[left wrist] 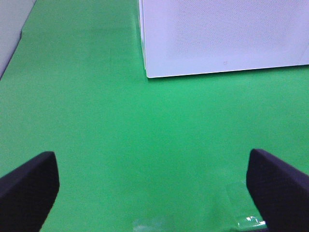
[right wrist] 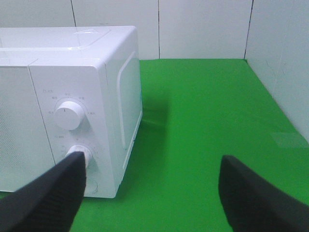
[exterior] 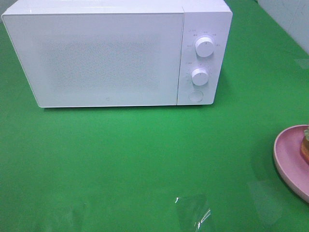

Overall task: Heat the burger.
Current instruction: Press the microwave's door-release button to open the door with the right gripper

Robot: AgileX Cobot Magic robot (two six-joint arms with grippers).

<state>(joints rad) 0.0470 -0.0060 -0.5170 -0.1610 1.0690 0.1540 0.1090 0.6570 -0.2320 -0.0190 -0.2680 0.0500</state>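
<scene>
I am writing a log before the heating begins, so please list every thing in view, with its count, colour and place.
microwave: 1, white, door shut, back of table, left of middle
knobs: 2, white, stacked on the microwave's right panel
button: 1, white, below the knobs
plate: 1, pink, right edge, partly cut off
burger: 1, brown and green sliver, on the plate
table cover: 1, green, under everything
tape patches: a few, clear, on the cover
wall: 1, white, behind the table
left gripper: 1, black, jaws open and empty, over the cover
right gripper: 1, black, jaws open and empty, near the microwave's right end
</scene>
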